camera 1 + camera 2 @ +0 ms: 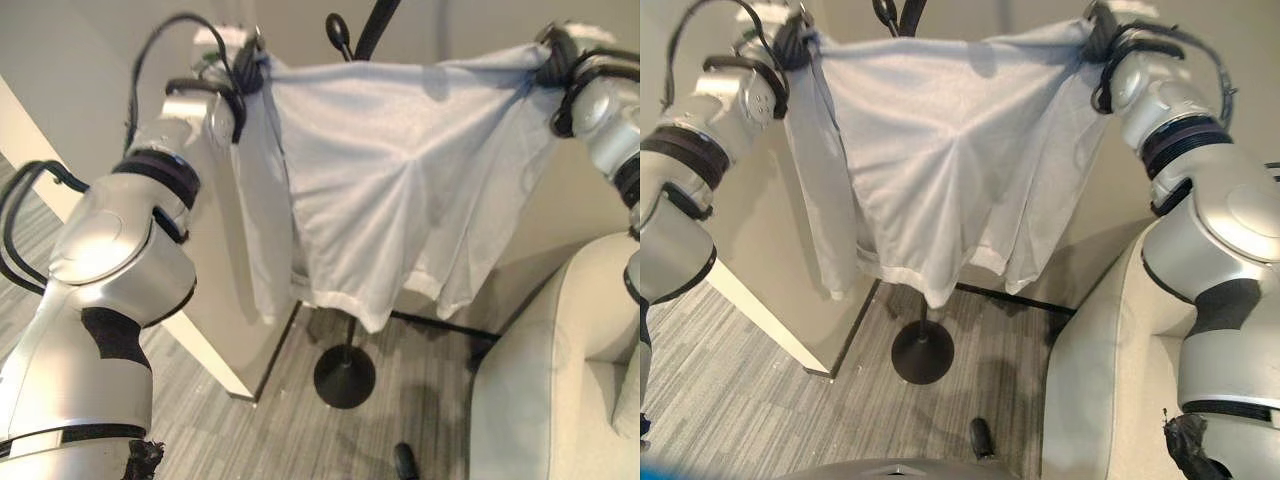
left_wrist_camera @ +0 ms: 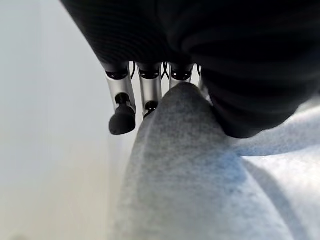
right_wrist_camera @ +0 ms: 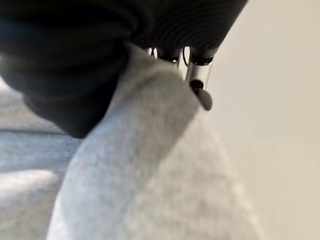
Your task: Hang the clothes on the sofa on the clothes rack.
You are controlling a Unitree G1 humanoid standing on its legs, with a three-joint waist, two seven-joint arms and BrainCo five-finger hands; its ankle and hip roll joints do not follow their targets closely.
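pale grey soft knit sweatshirt hangs stretched wide in the air, hem loose above the grey striped floor (image 1: 250, 430), in front of the black metal clothes rack (image 1: 345, 375) beside the cream sofa (image 1: 540, 400). raised left hand (image 1: 245, 65) and right hand (image 1: 1102, 35) each pinch a top corner.

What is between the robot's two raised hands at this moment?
A light grey garment is stretched between the left hand and the right hand, each gripping a top corner. The left eye view shows it, in front of the black clothes rack.
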